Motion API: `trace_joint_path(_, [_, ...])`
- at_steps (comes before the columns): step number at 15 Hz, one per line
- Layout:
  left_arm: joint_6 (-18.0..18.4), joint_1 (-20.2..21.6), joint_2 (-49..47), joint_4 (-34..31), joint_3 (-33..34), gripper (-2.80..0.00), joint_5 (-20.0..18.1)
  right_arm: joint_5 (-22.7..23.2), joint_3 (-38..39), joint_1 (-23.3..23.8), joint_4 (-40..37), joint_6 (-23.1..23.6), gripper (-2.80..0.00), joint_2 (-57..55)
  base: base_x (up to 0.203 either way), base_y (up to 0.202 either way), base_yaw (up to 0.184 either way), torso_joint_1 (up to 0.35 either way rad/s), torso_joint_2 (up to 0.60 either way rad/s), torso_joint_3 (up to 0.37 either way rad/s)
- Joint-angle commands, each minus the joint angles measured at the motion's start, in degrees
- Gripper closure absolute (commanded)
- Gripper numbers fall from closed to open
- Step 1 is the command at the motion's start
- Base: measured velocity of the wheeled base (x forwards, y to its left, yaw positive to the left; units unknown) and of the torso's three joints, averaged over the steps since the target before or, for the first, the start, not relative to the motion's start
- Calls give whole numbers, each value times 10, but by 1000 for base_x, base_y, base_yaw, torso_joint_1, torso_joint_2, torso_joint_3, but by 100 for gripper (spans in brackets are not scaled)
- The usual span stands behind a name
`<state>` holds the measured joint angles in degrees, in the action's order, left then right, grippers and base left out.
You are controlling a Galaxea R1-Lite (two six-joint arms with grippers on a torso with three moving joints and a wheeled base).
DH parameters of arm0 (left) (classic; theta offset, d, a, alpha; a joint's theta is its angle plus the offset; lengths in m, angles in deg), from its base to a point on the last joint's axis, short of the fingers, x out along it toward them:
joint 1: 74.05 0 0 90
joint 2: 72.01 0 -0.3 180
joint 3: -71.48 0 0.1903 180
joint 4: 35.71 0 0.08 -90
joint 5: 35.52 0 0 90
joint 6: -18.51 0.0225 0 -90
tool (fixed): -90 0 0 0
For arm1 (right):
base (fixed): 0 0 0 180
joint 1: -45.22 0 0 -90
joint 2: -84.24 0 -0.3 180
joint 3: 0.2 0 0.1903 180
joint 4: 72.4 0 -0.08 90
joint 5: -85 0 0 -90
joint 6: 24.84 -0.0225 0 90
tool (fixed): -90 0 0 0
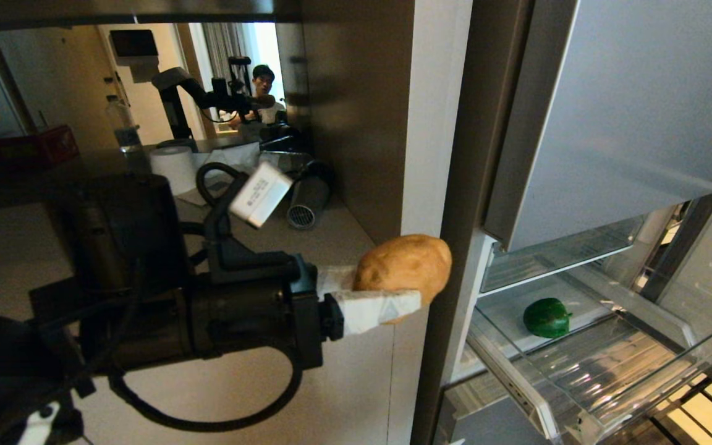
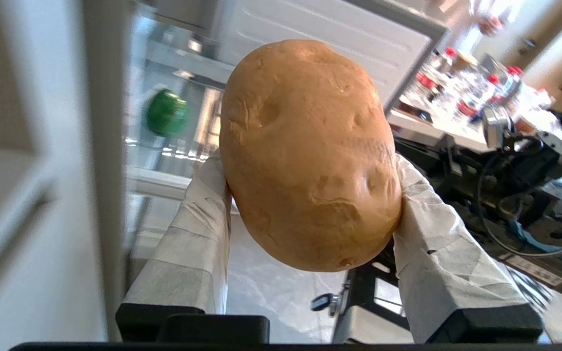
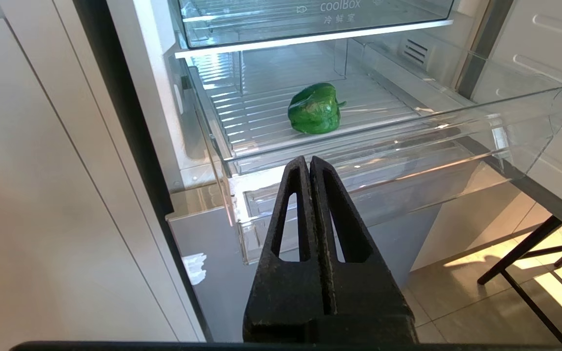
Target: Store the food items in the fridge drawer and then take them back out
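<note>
While the green bell pepper (image 1: pixel 546 317) already lies in the pulled-out fridge drawer (image 1: pixel 640 377), the left tool (image 1: pixel 393 290) grips the potato (image 1: pixel 404 266) beside the fridge — unstored; right tool (image 3: pixel 309 168) closed, idle

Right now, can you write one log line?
left gripper: holds tan lumpy potato | right gripper: shut, idle | glossy green bell pepper: in clear plastic fridge drawer

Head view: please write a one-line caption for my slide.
Left gripper holds the potato beside the open fridge drawer, where the green bell pepper lies.
</note>
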<state>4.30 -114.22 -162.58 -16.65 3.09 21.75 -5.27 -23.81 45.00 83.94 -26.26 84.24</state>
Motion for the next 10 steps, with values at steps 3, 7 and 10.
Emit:
trace_joint_path(3, [6, -81, -85, 4, -42, 0, 62, 0, 0, 0, -1, 0, 0, 0, 0, 0, 0, 0, 0, 0])
trace_joint_path(7, [31, -123, -160, 9, -92, 0, 163, 0, 0, 0, -1, -1, 0, 0, 0, 0, 0, 0, 0, 0])
trace_joint_path(10, [33, -157, -193, 9, -113, 0, 222, 0, 0, 0, -1, -1, 0, 0, 0, 0, 0, 0, 0, 0])
